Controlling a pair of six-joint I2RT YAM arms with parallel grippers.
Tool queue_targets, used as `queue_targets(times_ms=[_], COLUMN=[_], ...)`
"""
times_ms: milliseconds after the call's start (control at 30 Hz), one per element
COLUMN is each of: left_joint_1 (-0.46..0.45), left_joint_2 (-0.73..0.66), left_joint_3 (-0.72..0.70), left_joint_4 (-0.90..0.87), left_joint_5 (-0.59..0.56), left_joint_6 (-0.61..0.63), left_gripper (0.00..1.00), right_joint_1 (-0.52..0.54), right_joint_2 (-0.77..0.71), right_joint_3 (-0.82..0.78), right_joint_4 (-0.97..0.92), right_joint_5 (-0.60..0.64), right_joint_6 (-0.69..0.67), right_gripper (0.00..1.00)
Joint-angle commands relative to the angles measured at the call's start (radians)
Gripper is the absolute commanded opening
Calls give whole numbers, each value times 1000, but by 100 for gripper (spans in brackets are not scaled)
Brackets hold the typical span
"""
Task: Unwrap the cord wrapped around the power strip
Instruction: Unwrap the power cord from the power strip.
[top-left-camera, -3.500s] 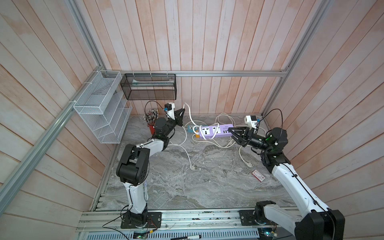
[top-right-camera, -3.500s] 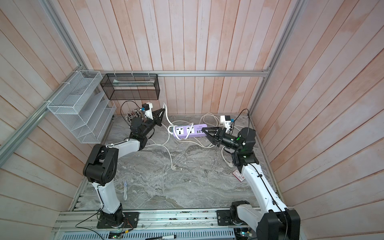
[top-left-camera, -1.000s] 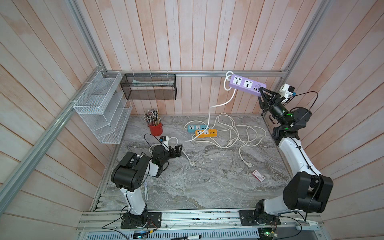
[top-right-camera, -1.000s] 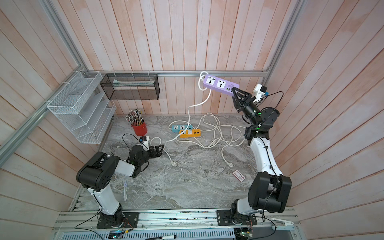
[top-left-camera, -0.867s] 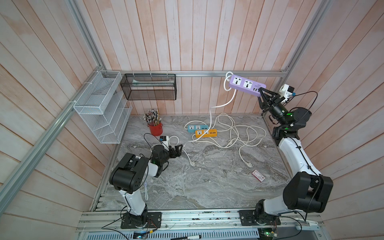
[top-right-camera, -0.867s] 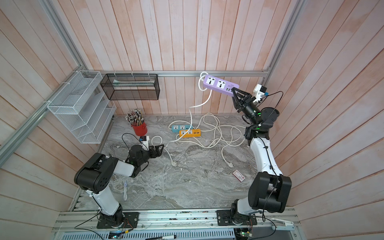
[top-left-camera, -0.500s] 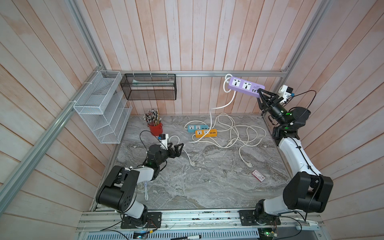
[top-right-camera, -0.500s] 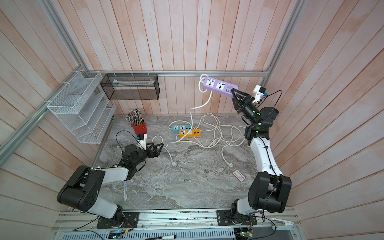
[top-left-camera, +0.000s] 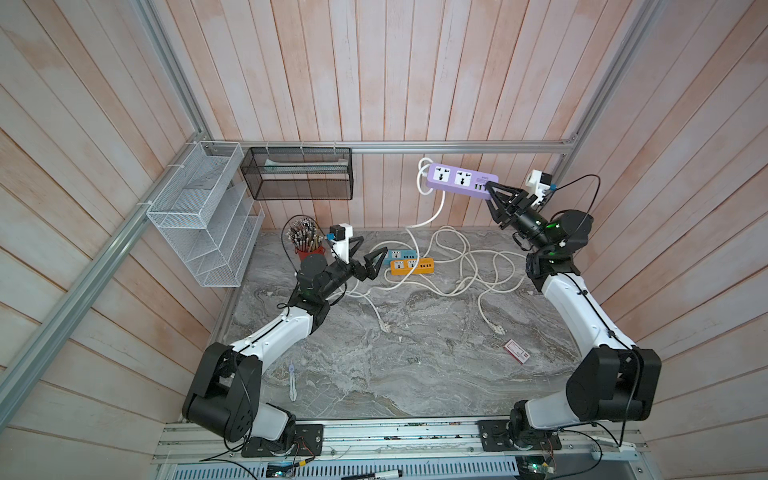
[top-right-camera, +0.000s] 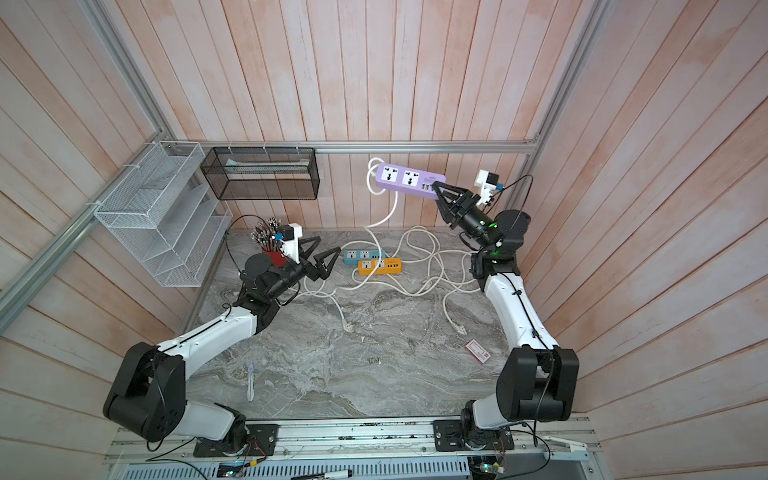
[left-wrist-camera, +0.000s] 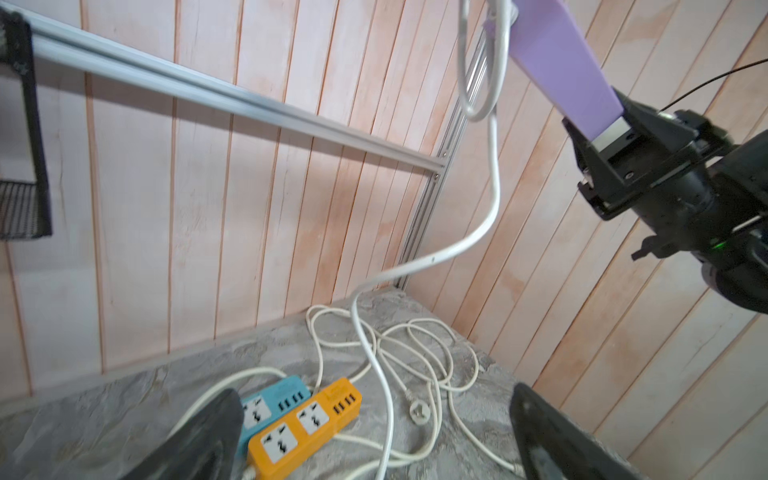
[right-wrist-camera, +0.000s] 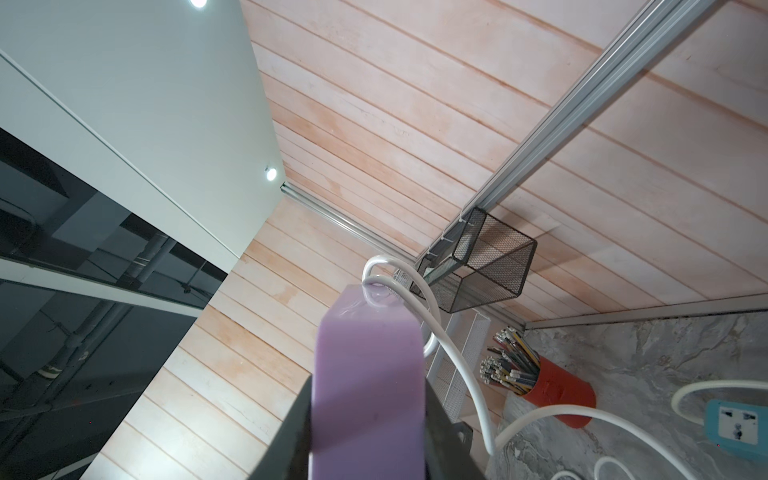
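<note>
One purple power strip (top-left-camera: 455, 183) held aloft, far right.
The right jaws clamp its right end; its white cord (top-left-camera: 442, 203) drops from the left end to the tabletop (top-left-camera: 415, 365). The left jaws stand wide and empty, well left.

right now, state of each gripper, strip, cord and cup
right gripper, shut on purple power strip
purple power strip, held in the air
cord, looped at strip's far end, hanging to table
left gripper, open, empty
orange power strip, flat on table
blue power strip, flat on table
pencil cup, upright, full
</note>
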Motion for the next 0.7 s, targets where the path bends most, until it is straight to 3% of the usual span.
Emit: queue_targets(times_ms=[0,433,667], left_joint_1=[-48,-147,-161], left_joint_2=[78,211,250], left_joint_3=[89,278,297], left_joint_4=[25,106,114], left_joint_5=[18,-59,-183], left_joint_6=[42,112,265], left_gripper=[100,100,100], right_joint_1=[36,138,160], right_joint_2=[-30,-12,-11], right_joint_3=[59,65,60], right_joint_4=[9,10,24], right_joint_5=[44,58,57], right_joint_6=[-34,-24,-5], right_gripper=[23,23,23])
